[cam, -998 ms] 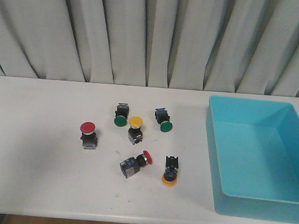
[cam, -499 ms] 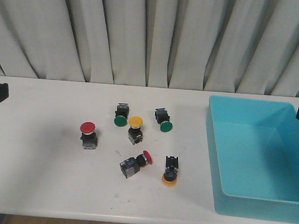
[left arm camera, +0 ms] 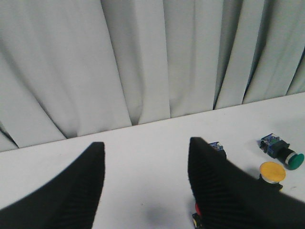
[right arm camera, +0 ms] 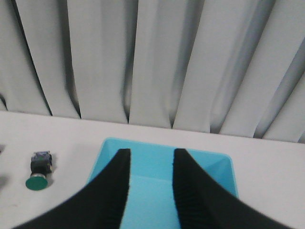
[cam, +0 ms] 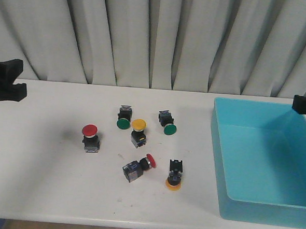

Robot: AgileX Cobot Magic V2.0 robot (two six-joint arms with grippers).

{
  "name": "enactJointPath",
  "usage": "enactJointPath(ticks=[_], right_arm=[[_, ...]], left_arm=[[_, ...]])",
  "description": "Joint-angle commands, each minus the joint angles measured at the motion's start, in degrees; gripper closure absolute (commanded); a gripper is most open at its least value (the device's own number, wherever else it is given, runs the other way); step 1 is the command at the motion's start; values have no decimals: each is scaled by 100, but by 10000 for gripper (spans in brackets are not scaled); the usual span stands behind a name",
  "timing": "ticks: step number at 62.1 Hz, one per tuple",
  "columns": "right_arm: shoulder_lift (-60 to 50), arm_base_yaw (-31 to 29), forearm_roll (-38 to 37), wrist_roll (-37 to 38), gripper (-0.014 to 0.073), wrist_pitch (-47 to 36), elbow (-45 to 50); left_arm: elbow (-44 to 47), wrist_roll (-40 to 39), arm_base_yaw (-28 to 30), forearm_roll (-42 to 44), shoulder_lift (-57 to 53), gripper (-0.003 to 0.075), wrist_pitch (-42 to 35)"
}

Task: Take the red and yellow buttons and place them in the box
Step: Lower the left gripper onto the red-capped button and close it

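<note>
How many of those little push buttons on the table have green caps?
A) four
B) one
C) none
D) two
D: two green-capped buttons show in the front view, one beside the upright yellow button and one nearer the box; the other four caps are red or yellow.

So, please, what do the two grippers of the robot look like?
Both are matte black. The left gripper has two broad, tapering fingers with finely ribbed surfaces. The right gripper has similar dark, ribbed fingers. No cables, labels or markings are visible on them.
</note>
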Motion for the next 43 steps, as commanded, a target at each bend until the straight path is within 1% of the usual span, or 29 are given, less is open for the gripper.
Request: enactJointPath(ticks=[1, 4, 6, 9, 12, 16, 22, 29, 37, 43], right_arm=[[181, -28, -111, -72, 109, -110, -194], [291, -28, -103, -72, 20, 104, -194], [373, -28, -75, -15, -23, 165, -194], [472, -28, -15, 114, -65, 194, -194], [550, -28, -15, 266, -87, 206, -194], [592, -28, -15, 318, -88, 267, -194], [587, -28, -22, 318, -76, 441, -194], [587, -28, -36, 318, -56, 629, -194], [576, -28, -19, 318, -41, 684, -194], [576, -28, -14, 324, -38, 685, -194]], left_arm=[[-220, -65, -35, -36, 59, 227, -574], [-273, -65, -35, -35, 157, 217, -546], [-362, -70, -50, -40, 254, 217, -420], [-588, -70, -118, -73, 435, 218, -80], [-917, -65, -223, -164, 682, 218, 413], [-1461, -51, -400, -258, 1139, 218, 1143], [-2528, -15, -643, -410, 1906, 218, 2305], [-3581, -8, -766, -663, 2811, 218, 3300], [-4601, 14, -764, -1078, 3694, 218, 4117], [-5097, 377, -764, -1362, 4289, 218, 4581]])
